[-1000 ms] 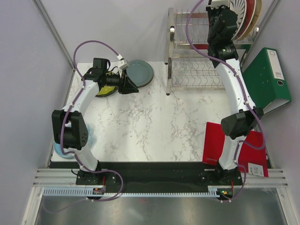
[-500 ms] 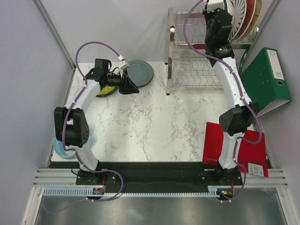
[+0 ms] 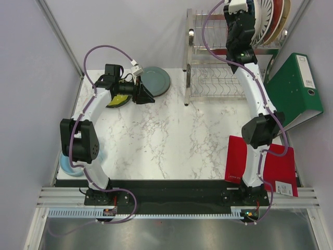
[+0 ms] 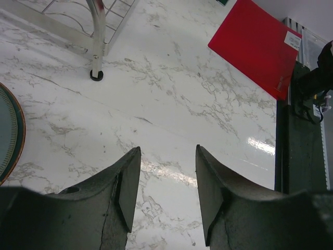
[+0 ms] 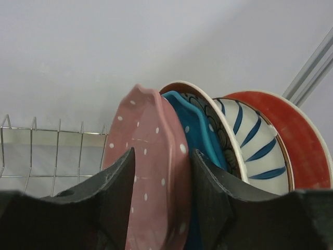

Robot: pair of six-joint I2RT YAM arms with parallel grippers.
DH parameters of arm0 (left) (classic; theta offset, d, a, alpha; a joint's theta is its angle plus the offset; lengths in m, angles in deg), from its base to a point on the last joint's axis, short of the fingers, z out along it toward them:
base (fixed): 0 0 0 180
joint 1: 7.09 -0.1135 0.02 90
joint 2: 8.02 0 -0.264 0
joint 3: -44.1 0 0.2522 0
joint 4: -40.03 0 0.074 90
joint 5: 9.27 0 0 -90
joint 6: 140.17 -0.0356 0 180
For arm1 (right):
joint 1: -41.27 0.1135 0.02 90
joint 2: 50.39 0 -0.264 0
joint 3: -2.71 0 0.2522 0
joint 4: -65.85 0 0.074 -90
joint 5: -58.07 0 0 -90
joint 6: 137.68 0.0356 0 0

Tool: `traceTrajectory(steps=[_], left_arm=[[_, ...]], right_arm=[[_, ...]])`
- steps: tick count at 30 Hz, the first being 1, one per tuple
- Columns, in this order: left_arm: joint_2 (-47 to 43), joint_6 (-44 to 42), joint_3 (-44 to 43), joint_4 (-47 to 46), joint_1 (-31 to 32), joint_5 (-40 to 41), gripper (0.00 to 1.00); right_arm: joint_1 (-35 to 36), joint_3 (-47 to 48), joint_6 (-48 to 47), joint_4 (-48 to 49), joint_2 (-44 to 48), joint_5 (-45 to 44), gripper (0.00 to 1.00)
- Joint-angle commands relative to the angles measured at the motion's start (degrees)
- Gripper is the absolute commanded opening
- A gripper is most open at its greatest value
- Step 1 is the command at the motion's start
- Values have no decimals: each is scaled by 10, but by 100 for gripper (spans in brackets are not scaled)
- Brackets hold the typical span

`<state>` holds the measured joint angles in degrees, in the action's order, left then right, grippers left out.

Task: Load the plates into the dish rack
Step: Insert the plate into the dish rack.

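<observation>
Right gripper (image 5: 162,152) is raised to the upper tier of the dish rack (image 3: 188,67) at the far right corner of the counter (image 3: 171,135). Its fingers straddle the rim of a pink dotted plate (image 5: 151,120) that stands on edge. The jaws are opening to let go of that rim. The pink plate sits at the open end of a row, just beside a teal plate (image 5: 195,125), then a striped plate (image 5: 255,146) and a red-rimmed plate (image 5: 302,140). All stand upright and close together, as the wire slots require. Left gripper (image 4: 167,156) hangs well above the far left part of the counter, jaws apart and holding nothing. Below it, to one side, is a grey-blue plate (image 3: 156,80) lying flat near the far edge, which is judged the likely next item. A lime plate (image 3: 117,101) lies partly under the left arm, not yet loaded. A pale blue item at the near left corner is mostly hidden. The rack's lower tier shows no plates. A red folder (image 3: 239,156) lies flat at the near right corner and a green binder (image 3: 296,88) stands beside the rack. Neither obstructs the work.
</observation>
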<state>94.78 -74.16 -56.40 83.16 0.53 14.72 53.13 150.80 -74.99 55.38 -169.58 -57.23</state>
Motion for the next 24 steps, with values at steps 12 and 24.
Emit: traceTrajectory(steps=[12,24], left_arm=[[48,46,-25,-92,2,133,93],[275,141,-319,43,-15,293,81]], right_arm=[[71,-102,-53,65,186,-9,59],[139,-492,43,-30,400,327,66]])
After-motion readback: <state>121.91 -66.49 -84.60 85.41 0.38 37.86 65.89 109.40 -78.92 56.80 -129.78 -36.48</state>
